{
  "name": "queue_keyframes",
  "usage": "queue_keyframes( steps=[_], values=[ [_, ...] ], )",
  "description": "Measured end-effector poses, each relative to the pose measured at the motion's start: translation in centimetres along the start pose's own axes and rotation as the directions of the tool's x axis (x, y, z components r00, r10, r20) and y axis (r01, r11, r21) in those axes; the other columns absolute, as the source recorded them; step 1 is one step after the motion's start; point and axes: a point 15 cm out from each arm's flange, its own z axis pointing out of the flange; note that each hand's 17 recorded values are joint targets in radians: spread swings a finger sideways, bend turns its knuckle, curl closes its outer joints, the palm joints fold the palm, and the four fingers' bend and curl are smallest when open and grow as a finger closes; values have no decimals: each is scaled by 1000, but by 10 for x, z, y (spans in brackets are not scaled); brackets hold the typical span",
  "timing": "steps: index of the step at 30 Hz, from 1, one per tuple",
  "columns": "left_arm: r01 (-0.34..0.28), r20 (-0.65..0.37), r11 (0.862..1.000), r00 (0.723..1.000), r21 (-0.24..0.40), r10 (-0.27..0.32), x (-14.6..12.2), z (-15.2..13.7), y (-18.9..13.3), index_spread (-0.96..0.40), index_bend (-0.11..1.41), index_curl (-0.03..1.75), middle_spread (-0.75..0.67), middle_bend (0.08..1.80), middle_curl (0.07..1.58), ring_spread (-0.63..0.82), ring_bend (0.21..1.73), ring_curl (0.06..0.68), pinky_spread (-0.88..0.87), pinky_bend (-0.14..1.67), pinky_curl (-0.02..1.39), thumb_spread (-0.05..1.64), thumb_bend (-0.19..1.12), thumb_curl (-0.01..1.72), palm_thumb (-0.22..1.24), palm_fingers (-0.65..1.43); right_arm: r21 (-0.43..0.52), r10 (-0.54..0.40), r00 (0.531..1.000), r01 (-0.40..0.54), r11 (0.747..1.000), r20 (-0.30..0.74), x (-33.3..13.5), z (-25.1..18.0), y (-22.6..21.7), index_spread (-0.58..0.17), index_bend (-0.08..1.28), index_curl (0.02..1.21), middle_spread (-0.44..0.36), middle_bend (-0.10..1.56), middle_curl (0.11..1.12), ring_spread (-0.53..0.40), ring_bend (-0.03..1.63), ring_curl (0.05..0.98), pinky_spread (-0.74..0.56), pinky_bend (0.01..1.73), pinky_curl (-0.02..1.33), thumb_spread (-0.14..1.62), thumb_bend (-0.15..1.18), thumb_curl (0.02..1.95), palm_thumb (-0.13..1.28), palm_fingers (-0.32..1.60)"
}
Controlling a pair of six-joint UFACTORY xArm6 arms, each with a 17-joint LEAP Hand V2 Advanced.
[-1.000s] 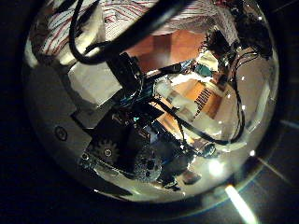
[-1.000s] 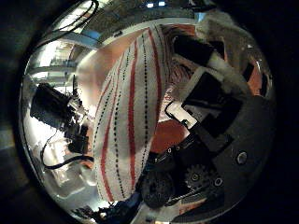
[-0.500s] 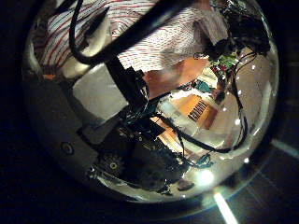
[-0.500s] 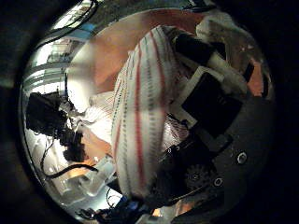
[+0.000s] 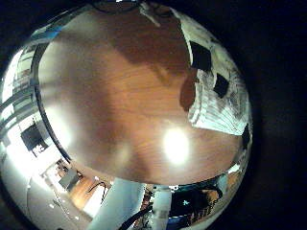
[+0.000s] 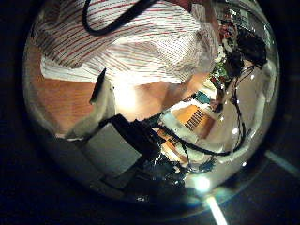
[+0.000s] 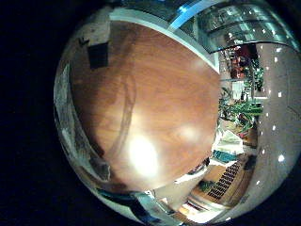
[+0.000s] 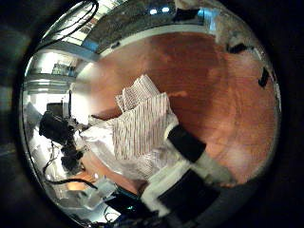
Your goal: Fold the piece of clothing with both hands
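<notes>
In the left thumb side palm view the clothing [image 6: 131,42] lies spread on the table [image 6: 61,98], away from my left hand [image 6: 117,145], whose fingers are relaxed. The clothing also shows beside the left hand's fingers in the left little finger side palm view [image 5: 219,103], and at the table's side in the right little finger side palm view [image 7: 77,137].
Bare table top [image 7: 160,94] stretches beyond the clothing in the right little finger side palm view and in the left little finger side palm view [image 5: 115,86]. The other arm [image 8: 57,128] stands past the clothing. Room furniture lies beyond the table edge.
The clothing was close against both palms and held in the fingers. Now it lies on the table, farther from both hands. Both hands have let go and moved away from it.
</notes>
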Motion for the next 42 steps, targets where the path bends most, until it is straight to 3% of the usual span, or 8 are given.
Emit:
queue_keyframes(
  steps=[3,5,9,14,20,28,34,42],
  values=[
    [-4,-16,1000,1000,26,4,1,-11,2,-252,107,797,-1,226,623,-60,860,449,-231,322,963,1116,-23,428,571,-52,25,-2,1000,1,1000,28,10,-31,7,-460,210,590,-228,535,530,-213,1167,500,53,978,643,1142,-39,477,466,115],
    [-15,-31,999,999,52,16,5,-23,6,-206,107,725,78,192,576,5,839,427,-134,310,931,1121,-24,424,559,-47,19,-29,998,29,999,47,10,-46,17,-442,185,561,-257,592,533,-192,1122,481,123,934,620,1137,-42,457,427,146],
    [-48,-68,995,996,82,54,8,-41,23,-151,114,601,197,172,505,119,799,397,79,309,861,1123,-29,411,520,-60,-82,-77,994,83,993,71,10,-60,55,-411,182,518,-238,563,501,-161,1045,450,242,858,580,1131,-41,412,354,85],
    [-62,-96,994,993,92,71,13,-55,45,-125,137,501,258,163,441,218,754,364,310,335,773,1131,-27,397,475,-41,-202,-164,981,182,962,106,9,-62,112,-396,183,469,-171,536,470,-113,938,400,338,783,520,1135,-27,376,323,88],
    [-68,-125,996,989,60,75,4,-53,74,-114,150,427,289,160,378,317,730,334,503,412,688,1140,-25,382,433,-25,-288,-237,962,268,920,138,-12,-36,162,-407,190,431,-207,483,432,-89,859,359,382,719,466,1140,-12,358,357,118],
    [-47,-141,997,988,57,55,-12,-51,89,-111,168,382,302,156,318,402,713,306,605,477,602,1144,-20,373,422,-23,-271,-342,930,367,890,135,-62,0,172,-421,186,399,-238,414,394,-58,747,311,404,670,415,1138,-11,359,455,141],
    [-55,-146,997,987,49,61,-16,-45,100,-110,175,371,301,161,289,436,681,282,625,495,548,1143,-22,367,406,-26,-300,-399,907,420,856,131,-101,37,174,-419,181,384,-183,352,373,-27,667,280,408,634,381,1114,-13,366,521,146],
    [-63,-146,997,987,47,69,-18,-43,107,-110,172,356,303,164,268,456,663,263,625,506,487,1142,-20,364,404,-18,-400,-396,918,367,840,10,-88,82,172,-406,173,358,-150,321,363,-6,605,255,407,602,347,1080,-20,374,579,178]
  ],
)
